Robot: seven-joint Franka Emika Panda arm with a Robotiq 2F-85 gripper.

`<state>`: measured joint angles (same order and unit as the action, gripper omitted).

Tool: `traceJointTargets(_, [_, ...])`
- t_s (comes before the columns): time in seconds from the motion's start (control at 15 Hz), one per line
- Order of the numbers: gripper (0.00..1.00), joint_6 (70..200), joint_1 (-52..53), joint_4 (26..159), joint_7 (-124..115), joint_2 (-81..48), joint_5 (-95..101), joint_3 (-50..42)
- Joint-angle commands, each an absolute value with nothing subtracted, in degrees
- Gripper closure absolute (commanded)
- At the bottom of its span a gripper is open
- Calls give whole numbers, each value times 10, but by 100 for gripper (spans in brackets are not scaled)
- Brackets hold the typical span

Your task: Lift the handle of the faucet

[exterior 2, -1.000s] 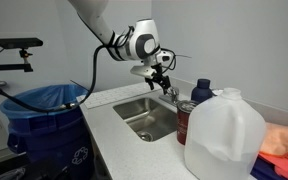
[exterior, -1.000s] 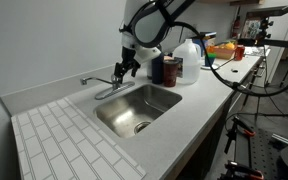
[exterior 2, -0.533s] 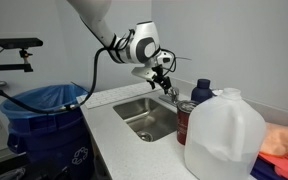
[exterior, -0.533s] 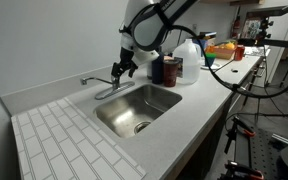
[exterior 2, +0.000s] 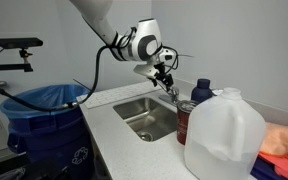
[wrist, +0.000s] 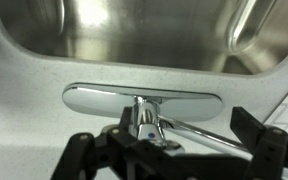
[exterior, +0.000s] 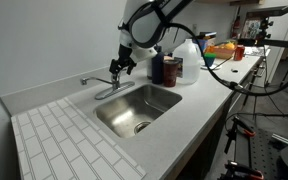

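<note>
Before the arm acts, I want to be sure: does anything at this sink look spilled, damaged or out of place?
Nothing stands out. The faucet stands straight at the edge of the sink, whose basin looks dry, and the dark bottles and the jug stand upright on the counter. The gripper hangs at the faucet.

Polished chrome, mirror-glossy, on faucet. Brushed stainless steel w/ satin sheen and soft reflections in sink. Speckled grey-white countertop: matt, fine-grained, stone-like. White tile-pattern area beside sink: smooth, matt, w/ thin dark joint lines. Milky translucent plastic, semi-gloss, for jug. Smooth blue plastic cap on dark bottle nearby. Thin blue plastic film, shiny and crinkled, as bin liner. Red-orange cloth, soft-looking, matt; weave too blurred to tell.
</note>
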<state>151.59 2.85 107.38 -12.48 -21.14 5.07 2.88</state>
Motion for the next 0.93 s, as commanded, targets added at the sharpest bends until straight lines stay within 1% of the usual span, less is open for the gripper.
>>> traceJointTargets(0.0, [0, 1524, 31, 1019, -94, -236, 18, 33])
traceJointTargets(0.33, [0, 1539, 28, 987, -68, -246, -15, 47])
traceJointTargets(0.47, [0, 1519, 33, 975, -78, -248, -16, 42])
traceJointTargets(0.53, [0, 1509, 34, 975, -81, -245, -13, 39])
traceJointTargets(0.67, [0, 1531, 29, 980, -63, -245, -20, 48])
traceJointTargets(0.87, [0, 1512, 26, 987, -51, -233, -33, 56])
